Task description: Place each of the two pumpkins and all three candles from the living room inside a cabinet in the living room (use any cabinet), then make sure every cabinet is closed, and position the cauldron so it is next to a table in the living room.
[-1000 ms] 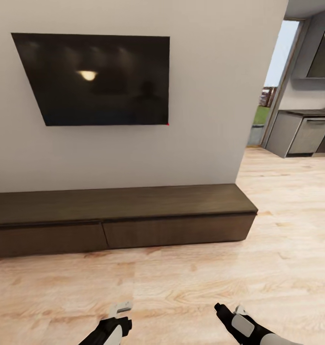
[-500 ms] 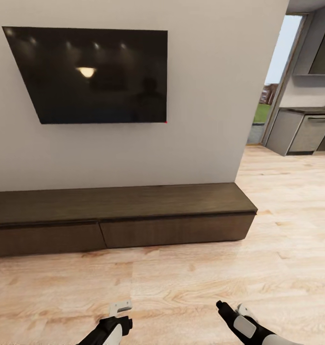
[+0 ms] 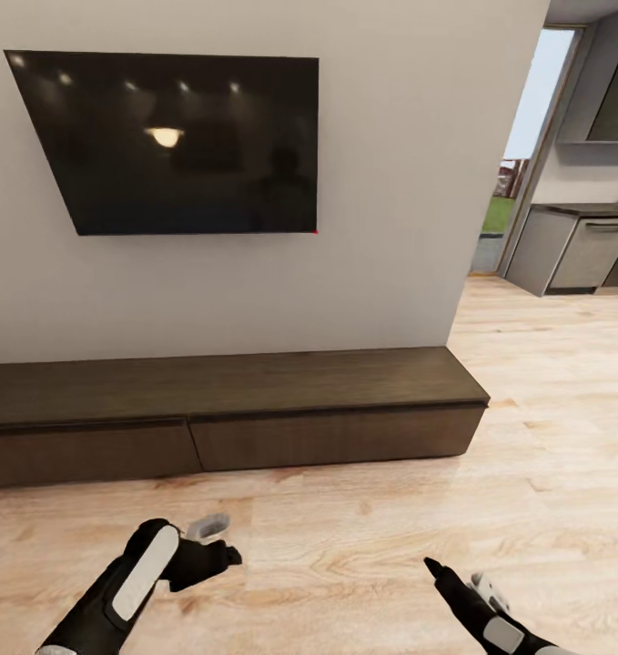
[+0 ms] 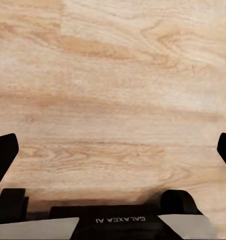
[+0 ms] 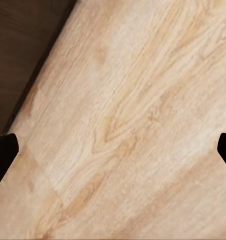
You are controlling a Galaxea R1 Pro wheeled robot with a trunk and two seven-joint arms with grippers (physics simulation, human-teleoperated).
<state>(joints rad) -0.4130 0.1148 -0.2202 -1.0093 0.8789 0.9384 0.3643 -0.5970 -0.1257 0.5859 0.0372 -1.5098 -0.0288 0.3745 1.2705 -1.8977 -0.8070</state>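
Dark brown wood makes up the long, low TV cabinet [image 3: 227, 409] standing against a pale grey wall [image 3: 390, 182], ahead of both pincers and well apart from them across a light wood-plank floor [image 3: 345, 528]. Its two visible handle-less drawer fronts sit flush and closed, and its flat top is bare. Directly above the cabinet, higher than either pincer, a large black flat television [image 3: 177, 141] is mounted on the wall. The black-and-white left gripper [image 3: 213, 546] hovers over the floor, short of the left drawer front; in the left wrist view its two dark fingertips [image 4: 3, 155] stand at opposite edges of the picture, wide apart, with only floorboards between them. The black right gripper [image 3: 463, 582] hangs over the floor further to the right; in the right wrist view its fingertips [image 5: 3, 150] are likewise spread apart and hold nothing, with a dark corner of the cabinet [image 5: 23, 45] just beyond them. Past the wall's right end, beyond the right pincer, stand grey kitchen units [image 3: 572, 255].
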